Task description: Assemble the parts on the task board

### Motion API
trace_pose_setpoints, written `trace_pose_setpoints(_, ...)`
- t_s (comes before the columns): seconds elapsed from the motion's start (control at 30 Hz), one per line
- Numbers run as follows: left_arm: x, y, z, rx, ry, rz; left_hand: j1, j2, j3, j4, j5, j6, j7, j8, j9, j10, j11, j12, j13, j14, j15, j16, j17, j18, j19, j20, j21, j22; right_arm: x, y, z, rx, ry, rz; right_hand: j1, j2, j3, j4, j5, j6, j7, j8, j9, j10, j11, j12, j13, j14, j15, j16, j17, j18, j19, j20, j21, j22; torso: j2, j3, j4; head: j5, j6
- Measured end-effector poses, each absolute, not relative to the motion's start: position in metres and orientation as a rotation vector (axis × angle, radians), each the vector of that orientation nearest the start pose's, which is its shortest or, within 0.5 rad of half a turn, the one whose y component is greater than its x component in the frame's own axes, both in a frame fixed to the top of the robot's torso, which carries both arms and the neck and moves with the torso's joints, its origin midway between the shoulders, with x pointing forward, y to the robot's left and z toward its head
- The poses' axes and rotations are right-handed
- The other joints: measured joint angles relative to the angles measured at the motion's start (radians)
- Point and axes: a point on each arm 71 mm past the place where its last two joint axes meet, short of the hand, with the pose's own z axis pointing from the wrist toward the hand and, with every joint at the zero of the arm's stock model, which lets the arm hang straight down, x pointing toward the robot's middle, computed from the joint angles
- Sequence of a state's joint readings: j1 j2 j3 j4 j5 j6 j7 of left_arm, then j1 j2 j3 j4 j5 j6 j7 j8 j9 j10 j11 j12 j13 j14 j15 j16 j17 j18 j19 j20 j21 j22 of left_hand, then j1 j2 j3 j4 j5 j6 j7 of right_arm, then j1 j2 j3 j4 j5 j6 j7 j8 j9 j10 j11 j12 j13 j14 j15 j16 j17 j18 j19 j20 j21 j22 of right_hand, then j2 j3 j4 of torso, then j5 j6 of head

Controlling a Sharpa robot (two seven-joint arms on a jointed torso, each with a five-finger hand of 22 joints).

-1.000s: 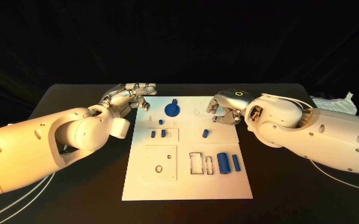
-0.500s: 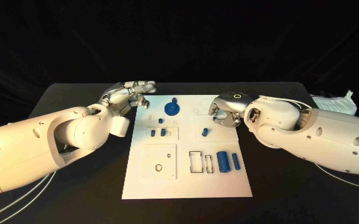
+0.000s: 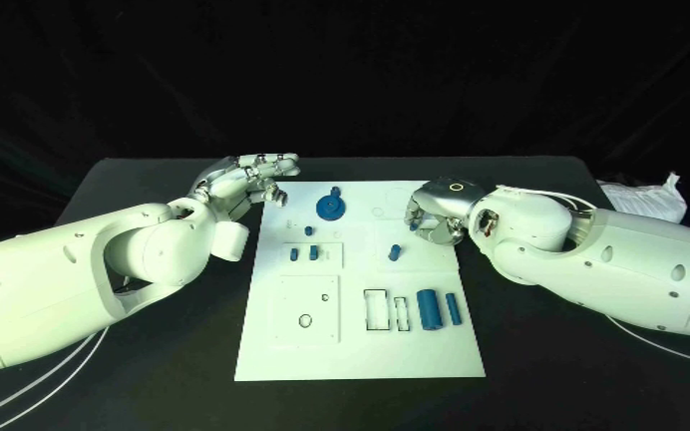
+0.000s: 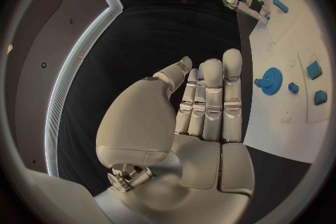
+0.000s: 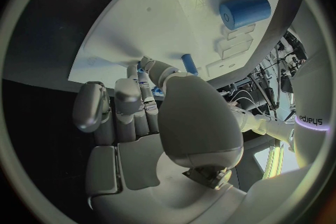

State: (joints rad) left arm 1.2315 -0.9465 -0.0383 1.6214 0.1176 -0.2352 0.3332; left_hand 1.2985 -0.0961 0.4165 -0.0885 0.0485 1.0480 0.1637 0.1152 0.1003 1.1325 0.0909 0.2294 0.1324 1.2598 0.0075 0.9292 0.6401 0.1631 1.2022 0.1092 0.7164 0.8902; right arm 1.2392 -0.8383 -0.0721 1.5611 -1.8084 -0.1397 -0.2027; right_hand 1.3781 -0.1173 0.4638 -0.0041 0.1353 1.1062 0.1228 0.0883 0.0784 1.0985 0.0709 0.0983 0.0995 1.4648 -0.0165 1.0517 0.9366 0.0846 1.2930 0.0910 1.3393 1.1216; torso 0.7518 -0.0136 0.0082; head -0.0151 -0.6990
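Observation:
The white task board (image 3: 360, 351) lies mid-table. On it are a blue gear (image 3: 332, 210), small blue blocks (image 3: 303, 252), a short blue peg (image 3: 394, 250) and two blue cylinders (image 3: 439, 308). My left hand (image 3: 253, 178) hovers off the board's far left corner; in its wrist view the left hand (image 4: 203, 106) has straight fingers side by side and holds nothing, with the gear (image 4: 269, 77) beside it. My right hand (image 3: 430, 222) is over the board's right edge, just beyond the peg. In the right wrist view the right hand (image 5: 140, 106) has curled fingers with the thumb at their tips, close to the peg (image 5: 189, 63); a hold is unclear.
The board has cut-out slots (image 3: 386, 313) beside the cylinders and a square plate with holes (image 3: 309, 309) at its near left. Crumpled white material (image 3: 644, 198) lies at the table's far right edge. Bare black table (image 3: 159, 371) surrounds the board.
My right hand has crept slightly nearer and lower over the board's right edge, toward the peg. The left hand has barely shifted. The parts on the board lie as before.

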Motion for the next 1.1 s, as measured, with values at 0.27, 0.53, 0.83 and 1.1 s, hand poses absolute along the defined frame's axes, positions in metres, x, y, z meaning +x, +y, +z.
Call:
trace_pose_setpoints(0.27, 0.4748, 0.2287, -0.1613, -1.247, 1.446, -1.624, 0.004, 0.004, 0.0, 0.0, 0.0, 0.0, 0.0, 0.0, 0.0, 0.0, 0.0, 0.0, 0.001, -0.003, 0.003, 0.0, 0.0, 0.0, 0.0, 0.0, 0.0, -0.001, 0.4804, -0.1831, -0.1841, -0.529, 1.679, 0.378, 0.0, 0.0, 0.02, -0.002, 0.0, 0.021, -0.001, -0.001, 0.004, 0.025, -0.004, 0.0, -0.015, 0.0, 0.0, 0.0, 0.005, 0.0, 0.004, -0.004, 0.0, 0.008, 0.0, -0.0001, 0.0003, 0.002, -0.004)
trace_pose_setpoints(0.53, 0.4748, 0.2287, -0.1614, -1.248, 1.446, -1.624, 0.004, 0.004, 0.0, 0.0, 0.0, 0.0, 0.0, 0.0, 0.0, -0.004, 0.004, 0.0, 0.001, -0.003, 0.003, 0.0, 0.0, 0.0, 0.0, 0.0, 0.0, -0.001, 0.4809, -0.1814, -0.1844, -0.53, 1.678, 0.381, -0.006, 0.005, 0.024, 0.001, -0.012, 0.032, -0.003, -0.001, 0.009, 0.043, -0.004, 0.0, -0.024, 0.0, 0.0, 0.005, 0.013, 0.0, 0.007, -0.007, 0.0, 0.017, 0.0, -0.0001, 0.0001, 0.002, -0.007)
trace_pose_setpoints(0.83, 0.4749, 0.2289, -0.1615, -1.248, 1.446, -1.623, 0.004, 0.004, -0.003, -0.003, 0.0, 0.0, 0.0, 0.0, -0.001, -0.004, 0.004, 0.006, 0.002, -0.003, 0.003, 0.0, -0.001, 0.0, 0.0, 0.0, -0.004, -0.003, 0.4817, -0.1799, -0.1846, -0.528, 1.675, 0.384, 0.003, 0.014, 0.035, -0.01, -0.018, 0.061, -0.007, 0.004, 0.016, 0.083, -0.007, 0.005, -0.031, 0.0, 0.0, 0.032, 0.037, 0.0, 0.029, -0.003, 0.017, 0.046, 0.0, -0.0002, -0.0007, 0.003, -0.009)
trace_pose_setpoints(1.1, 0.4749, 0.2286, -0.1615, -1.248, 1.447, -1.623, 0.004, 0.004, -0.003, -0.003, 0.0, -0.004, 0.004, 0.001, -0.001, -0.007, 0.0, 0.006, 0.002, -0.003, 0.003, 0.0, -0.003, 0.0, 0.0, 0.0, -0.004, -0.003, 0.4799, -0.179, -0.1861, -0.519, 1.654, 0.385, 0.019, 0.029, 0.066, -0.042, -0.034, 0.075, -0.004, 0.009, 0.028, 0.107, 0.003, 0.011, -0.031, 0.0, 0.0, 0.042, 0.048, 0.0, 0.05, -0.007, 0.04, 0.086, -0.001, -0.0004, -0.0006, 0.001, -0.01)
